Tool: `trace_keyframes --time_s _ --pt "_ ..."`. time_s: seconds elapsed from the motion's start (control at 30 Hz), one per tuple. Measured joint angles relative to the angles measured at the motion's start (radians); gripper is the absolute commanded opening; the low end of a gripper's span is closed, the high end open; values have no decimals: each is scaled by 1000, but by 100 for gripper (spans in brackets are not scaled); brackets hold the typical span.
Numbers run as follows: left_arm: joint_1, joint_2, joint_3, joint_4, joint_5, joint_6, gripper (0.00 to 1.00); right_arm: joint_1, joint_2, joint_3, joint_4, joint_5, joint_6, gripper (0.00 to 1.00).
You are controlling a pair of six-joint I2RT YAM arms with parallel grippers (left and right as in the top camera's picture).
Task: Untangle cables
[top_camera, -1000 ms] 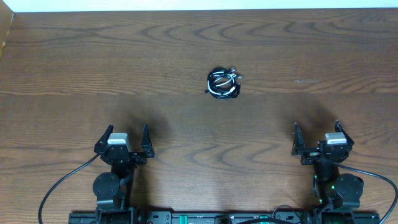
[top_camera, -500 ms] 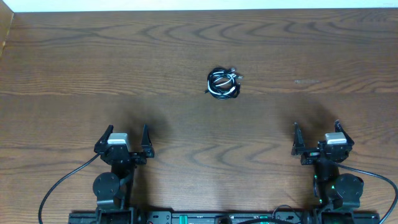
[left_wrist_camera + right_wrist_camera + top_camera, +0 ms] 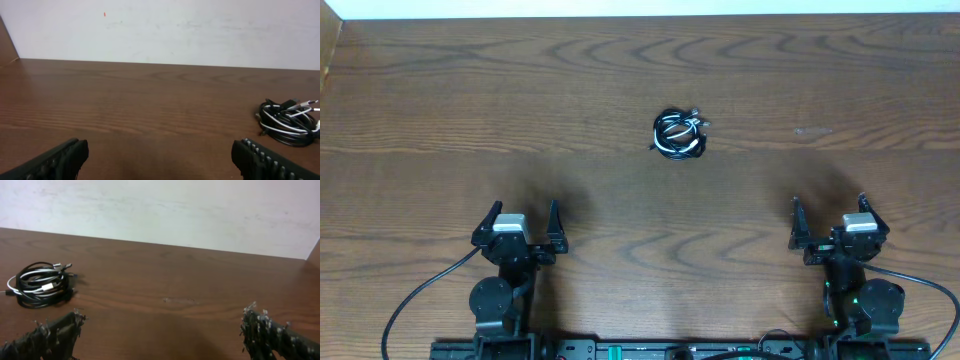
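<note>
We see a dark brown wooden table, its wavy grain running left to right. On it lie the cables, wound into one small tight bundle of black and white loops, a little right of center and toward the far side. Small plugs stick out at the bundle's far right. We also see a faint pale mark on the wood, right of the bundle and well apart from it.

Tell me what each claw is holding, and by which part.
Nothing is held. The left claw and right claw both stand open and empty, apart from the balled cables lying on the table.
</note>
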Motion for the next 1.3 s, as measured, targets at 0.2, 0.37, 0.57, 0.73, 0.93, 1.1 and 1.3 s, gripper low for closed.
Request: trace_keyframes --time_s 0.2,0.37,0.57,0.73,0.93,1.1,1.3 --pt "0 0 0 0 0 0 98 0 0 0 0 0 0 99" --pt "0 0 0 0 0 0 97 0 0 0 0 0 0 99" --pt "0 1 0 14 63 -45 97 0 0 0 4 -1 1 99" --pt "0 5 -8 109 286 -93 97 0 0 -1 73 -167 142 99" --pt "0 6 -13 377 427 -146 98 0 0 -2 182 -372 300 99" --pt "0 6 -6 503 462 -190 98 0 0 -2 424 -455 363 99" --pt "12 114 204 339 475 -208 98 0 6 74 431 -418 362 99"
